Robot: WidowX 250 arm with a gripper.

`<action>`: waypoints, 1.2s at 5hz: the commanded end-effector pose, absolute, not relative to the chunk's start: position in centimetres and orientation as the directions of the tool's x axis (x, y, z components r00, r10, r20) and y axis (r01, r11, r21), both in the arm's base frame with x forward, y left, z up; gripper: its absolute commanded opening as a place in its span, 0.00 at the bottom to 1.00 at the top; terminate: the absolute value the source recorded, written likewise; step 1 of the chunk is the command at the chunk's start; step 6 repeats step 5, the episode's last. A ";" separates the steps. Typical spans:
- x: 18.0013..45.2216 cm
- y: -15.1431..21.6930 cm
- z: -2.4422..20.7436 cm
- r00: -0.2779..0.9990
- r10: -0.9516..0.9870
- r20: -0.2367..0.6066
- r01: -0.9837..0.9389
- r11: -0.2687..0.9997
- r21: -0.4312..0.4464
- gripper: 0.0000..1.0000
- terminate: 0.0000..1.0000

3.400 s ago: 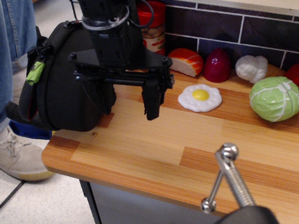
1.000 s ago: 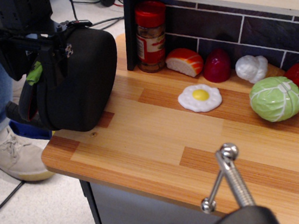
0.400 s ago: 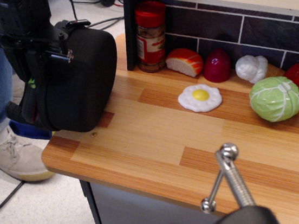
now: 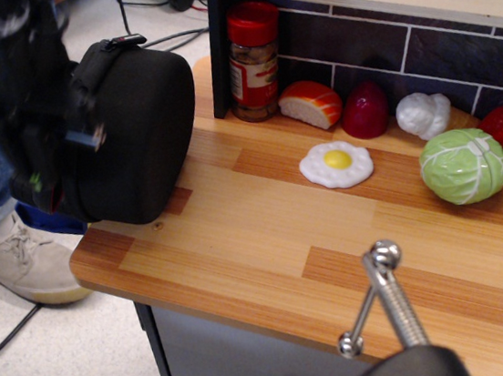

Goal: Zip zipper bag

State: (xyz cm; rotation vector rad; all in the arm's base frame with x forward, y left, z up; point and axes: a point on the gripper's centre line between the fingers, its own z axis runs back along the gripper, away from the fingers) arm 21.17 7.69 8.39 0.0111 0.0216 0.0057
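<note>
The zipper bag (image 4: 139, 128) is a large black padded dome that stands at the left end of the wooden counter (image 4: 268, 250), overhanging its left edge. A bit of its lime-green tag (image 4: 38, 182) shows low on its left side. My black gripper (image 4: 42, 163) is motion-blurred and pressed against the bag's left face, covering most of that side. Its fingers merge with the black fabric, so I cannot tell whether they are open or shut, or whether they hold the zipper pull.
A red-lidded jar (image 4: 254, 59), a bread slice (image 4: 310, 104), a red vegetable (image 4: 366, 110), a white vegetable (image 4: 423, 115), a cabbage (image 4: 463, 165) and a fried egg (image 4: 337, 164) lie along the back. A metal clamp (image 4: 385, 300) stands in front. A person's leg (image 4: 2, 246) is at the left.
My gripper has moved from above the counter in front of the bag over to the bag's left side, and in the last half second dropped lower along that face.
</note>
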 end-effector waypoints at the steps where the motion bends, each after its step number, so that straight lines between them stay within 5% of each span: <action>1: 17.6 8.9 5.9 0.996 -0.008 -0.093 0.010 1.000 0.023 0.00 0.00; 3: 19.5 9.7 0.8 0.975 -0.047 0.216 0.048 0.999 0.000 0.00 0.00; 4: 20.4 9.6 0.0 0.974 -0.046 0.224 0.054 0.998 -0.031 0.00 0.00; 5: 20.6 9.4 0.9 0.990 -0.018 0.139 0.027 0.998 -0.065 0.00 1.00; 6: 20.6 9.4 0.9 0.990 -0.018 0.139 0.027 0.998 -0.065 0.00 1.00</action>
